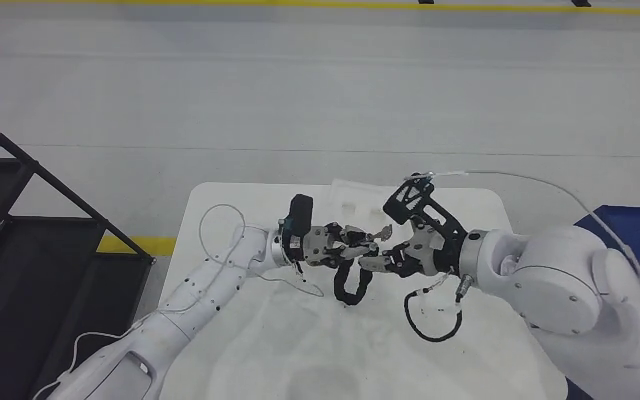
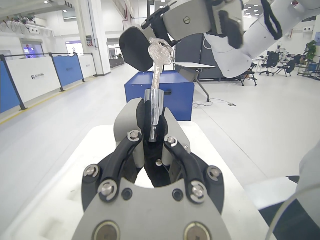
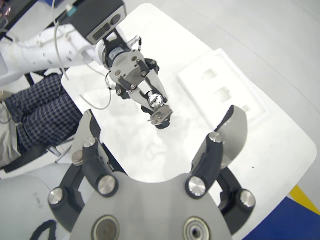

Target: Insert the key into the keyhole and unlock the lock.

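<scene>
My left gripper (image 2: 153, 116) is shut on a chrome cylinder lock (image 2: 154, 111), held above the white table (image 1: 480, 350). A silver key (image 2: 160, 52) sits in the lock's end, its head sticking out toward the right arm. From the right wrist the lock (image 3: 153, 99) and key (image 3: 161, 114) face me at the tip of the left gripper (image 3: 152, 101). My right gripper (image 3: 162, 114) is open, with one black finger pad (image 2: 132, 48) close beside the key head. In the top view the left gripper (image 1: 350, 243) and right gripper (image 1: 380, 258) meet mid-table. A black loop (image 1: 350, 285) hangs below them.
A white foam tray (image 3: 225, 86) with square recesses lies at the table's far side (image 1: 350, 190). A black cable loop (image 1: 432, 318) dangles under the right arm. A dark rack (image 1: 40, 260) stands off the table's left; a blue cabinet (image 2: 160, 86) stands beyond one edge.
</scene>
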Available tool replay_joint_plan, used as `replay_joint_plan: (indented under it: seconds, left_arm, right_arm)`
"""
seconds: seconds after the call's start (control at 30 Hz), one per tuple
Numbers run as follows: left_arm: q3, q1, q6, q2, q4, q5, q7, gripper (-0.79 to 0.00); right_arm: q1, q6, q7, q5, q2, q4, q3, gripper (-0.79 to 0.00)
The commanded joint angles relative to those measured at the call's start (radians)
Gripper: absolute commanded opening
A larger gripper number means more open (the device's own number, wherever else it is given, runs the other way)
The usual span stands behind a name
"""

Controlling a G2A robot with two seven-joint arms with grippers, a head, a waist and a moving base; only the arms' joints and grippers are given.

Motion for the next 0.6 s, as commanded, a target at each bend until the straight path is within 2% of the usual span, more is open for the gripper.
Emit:
replay_joint_plan:
  seconds: [0.0,0.17,0.37,0.57]
  left_arm:
    - [0.023,-0.013,0.002,0.014,-0.018,-0.075,-0.069,-0.785]
    - [0.067,-0.06,0.002,0.058,-0.065,-0.279,-0.246,-0.785]
    - [0.089,-0.113,0.002,0.104,-0.108,-0.498,-0.476,-0.785]
    - [0.082,-0.125,0.002,0.13,-0.142,-0.613,-0.61,-0.785]
  right_arm:
    - [-0.011,-0.026,0.035,0.001,0.005,-0.003,0.01,0.0]
    - [-0.041,-0.094,0.056,0.048,0.013,0.001,0.03,0.0]
    - [-0.041,-0.094,0.056,0.048,0.013,0.001,0.03,0.0]
    - [-0.054,-0.115,0.027,0.015,0.015,0.005,0.029,0.0]
